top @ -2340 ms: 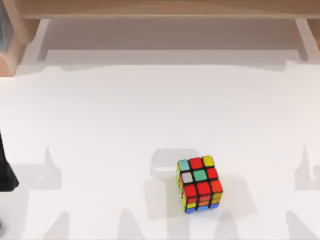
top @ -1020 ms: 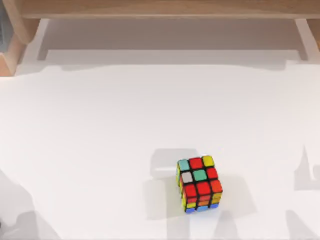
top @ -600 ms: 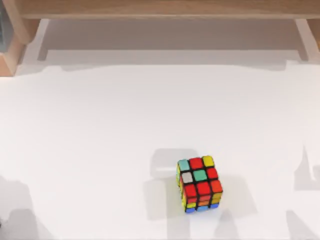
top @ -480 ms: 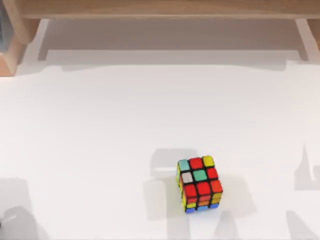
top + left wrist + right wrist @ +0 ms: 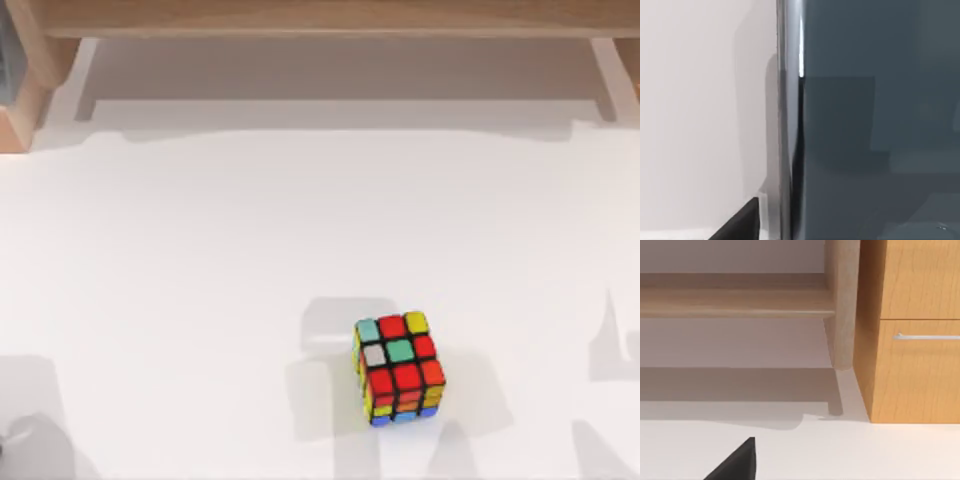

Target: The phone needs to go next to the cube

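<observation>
Left tool (image 5: pixel 735 225) close against phone (image 5: pixel 870 125); grip state unreadable. Risks glancing off its glossy face, well apart from cube (image 5: pixel 399 367).

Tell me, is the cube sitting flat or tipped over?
Flat. The cube rests squarely on the white table, one full sticker face pointing up.

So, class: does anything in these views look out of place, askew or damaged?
Nothing stands out. The cube sits flat and intact on the white table. The phone looms close in the left wrist view, its face unmarked.
</observation>
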Controlling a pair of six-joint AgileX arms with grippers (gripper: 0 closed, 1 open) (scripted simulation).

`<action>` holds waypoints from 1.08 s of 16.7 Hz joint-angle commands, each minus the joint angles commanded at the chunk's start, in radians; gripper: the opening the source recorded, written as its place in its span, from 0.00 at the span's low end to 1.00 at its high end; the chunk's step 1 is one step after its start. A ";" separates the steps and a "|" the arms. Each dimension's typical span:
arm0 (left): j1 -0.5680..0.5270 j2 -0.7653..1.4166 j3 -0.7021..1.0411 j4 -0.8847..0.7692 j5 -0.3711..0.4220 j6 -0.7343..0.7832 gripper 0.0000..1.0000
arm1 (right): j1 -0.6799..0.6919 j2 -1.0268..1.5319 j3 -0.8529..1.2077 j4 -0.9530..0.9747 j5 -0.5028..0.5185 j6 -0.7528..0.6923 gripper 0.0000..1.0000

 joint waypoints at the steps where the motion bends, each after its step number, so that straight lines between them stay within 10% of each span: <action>1: 0.000 0.000 0.000 0.000 0.000 0.000 0.70 | 0.000 0.000 0.000 0.000 0.000 0.000 1.00; 10: 0.000 0.000 0.000 0.000 0.000 0.000 0.02 | 0.000 0.000 0.000 0.000 0.000 0.000 1.00; 18: 0.000 0.000 0.000 0.000 0.000 0.000 0.00 | 0.000 0.000 0.000 0.000 0.000 0.000 1.00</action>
